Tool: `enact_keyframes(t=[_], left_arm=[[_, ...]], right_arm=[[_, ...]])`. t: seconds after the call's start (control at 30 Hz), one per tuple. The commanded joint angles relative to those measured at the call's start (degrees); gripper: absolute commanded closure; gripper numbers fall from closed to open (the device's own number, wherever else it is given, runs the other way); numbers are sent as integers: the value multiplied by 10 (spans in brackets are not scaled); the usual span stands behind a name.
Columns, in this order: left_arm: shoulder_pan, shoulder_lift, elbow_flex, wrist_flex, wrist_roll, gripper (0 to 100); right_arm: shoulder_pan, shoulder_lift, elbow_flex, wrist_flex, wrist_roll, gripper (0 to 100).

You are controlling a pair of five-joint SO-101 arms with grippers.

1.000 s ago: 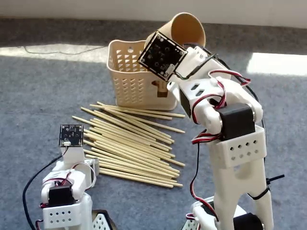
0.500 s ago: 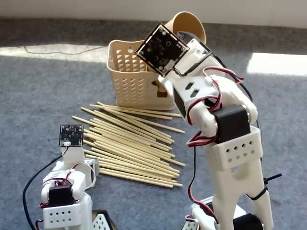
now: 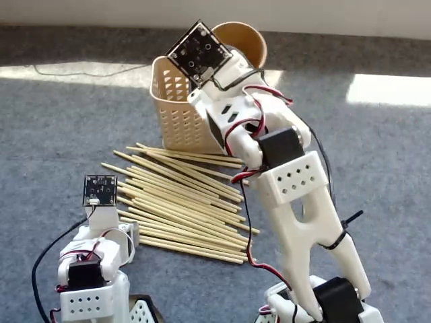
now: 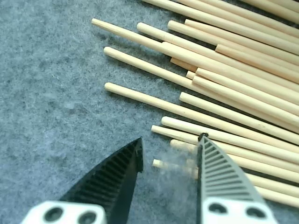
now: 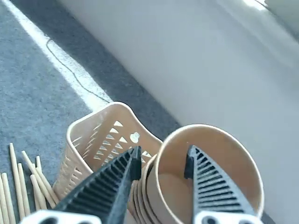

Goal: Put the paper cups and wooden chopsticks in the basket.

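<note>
A stack of tan paper cups (image 5: 210,186) hangs in the air, and my right gripper (image 5: 163,156) is part open around its rim, one finger inside and one outside. In the high view the cups (image 3: 241,39) tilt sideways above the far right rim of the cream slotted basket (image 3: 172,101). The same basket (image 5: 96,135) lies just left of the cups in the right wrist view. Many wooden chopsticks (image 3: 182,202) lie spread on the grey carpet in front of the basket. My left gripper (image 4: 170,142) is open low by the left ends of the chopsticks (image 4: 224,70), holding nothing.
The floor is grey carpet (image 3: 60,134), with a white wall (image 5: 187,56) close behind the basket. A thin cable (image 3: 67,68) lies on the carpet at the far left. The left arm's base (image 3: 91,282) sits at the near left.
The right arm has swung left with the paper cups, from beyond the basket's right side to above its far right rim. The left arm has kept still.
</note>
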Motion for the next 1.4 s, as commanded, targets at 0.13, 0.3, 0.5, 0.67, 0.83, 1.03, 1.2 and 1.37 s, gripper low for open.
enact_keyframes(t=[0.13,0.3,0.5,0.67,0.83,1.03,1.2,1.37], left_arm=[[9,-7,11,3,5,807],[9,-7,11,3,5,807],[9,-7,11,3,5,807],[9,-7,11,3,5,807],[9,-7,11,3,5,807],[9,-7,11,3,5,807],[9,-7,11,3,5,807],[9,-7,11,3,5,807]], right_arm=[[-17,-7,-5,-16,-7,835],[-25,-86,-1,17,-10,836],[-27,-169,2,118,-11,836],[-1,-217,40,176,-41,887],[3,-275,109,188,-55,978],[4,-366,247,187,-55,978],[4,-448,370,183,-55,978],[5,-528,466,186,-55,978]])
